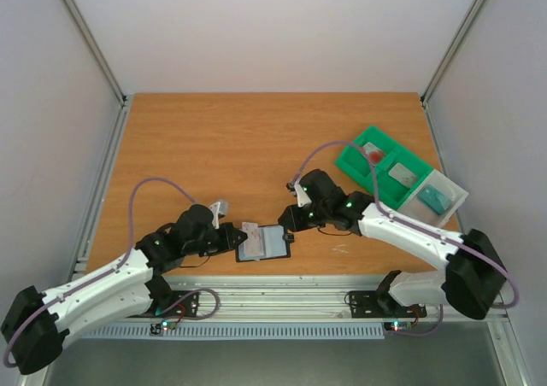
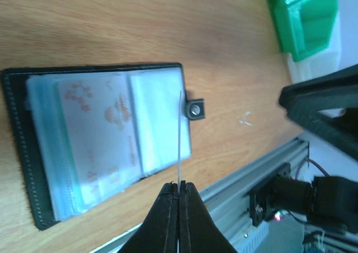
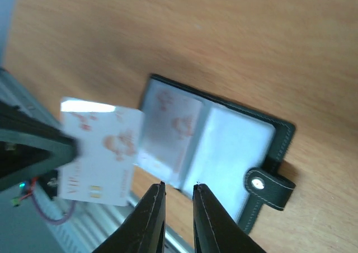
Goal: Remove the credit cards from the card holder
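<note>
L pincer (image 2: 179, 184) clamped on one credit card (image 3: 103, 152) by its edge, above the card holder (image 1: 265, 242), which lies open on desk (image 1: 239, 147), second card (image 2: 95, 135) inside. R pincer (image 3: 178, 187) slightly apart, empty. Risk: thin edge grip, card cd twist out; unpinned holder cd slide.

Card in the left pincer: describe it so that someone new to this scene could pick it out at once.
Near the front edge of the brown wooden table, a black bi-fold card holder lies open between the arms. Beside it the left pincer pinches a thin white card with orange print. Its lookalike sits under the holder's clear sleeve; this one is outside it.
</note>
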